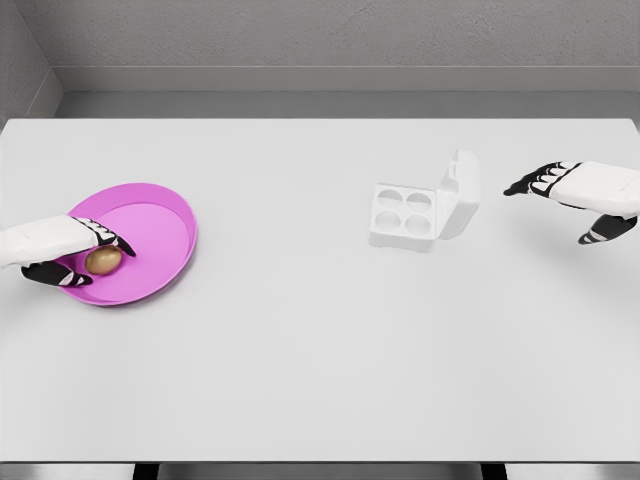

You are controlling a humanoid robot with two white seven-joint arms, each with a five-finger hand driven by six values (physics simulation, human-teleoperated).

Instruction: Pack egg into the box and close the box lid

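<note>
Egg, brownish-gold and smooth, lies in the pink plate near the counter's left edge. The left hand is cupped around it, fingers above and thumb below, close against the shell; whether they already press on it I cannot tell. The egg looks light, rigid and brittle, with a glossy, rounded surface likely to slip under a pinch at the ends. My judgement is that the safest hold is across its widest part, fingers and thumb on opposite sides, with gentle pressure only.

The plate is a shallow oval dish with a raised rim, matte and plastic-looking. The box sits right of the counter's middle, well apart from the plate. It is white, moulded with four round cups, all empty, and its lid stands open, hinged along the right side and tilted back. It looks thin and light, so it may slide when the lid is pushed.

The right hand hovers near the counter's right edge, beside the box but not touching it, fingers loosely spread and holding nothing. The counter itself is flat, pale grey and smooth.
</note>
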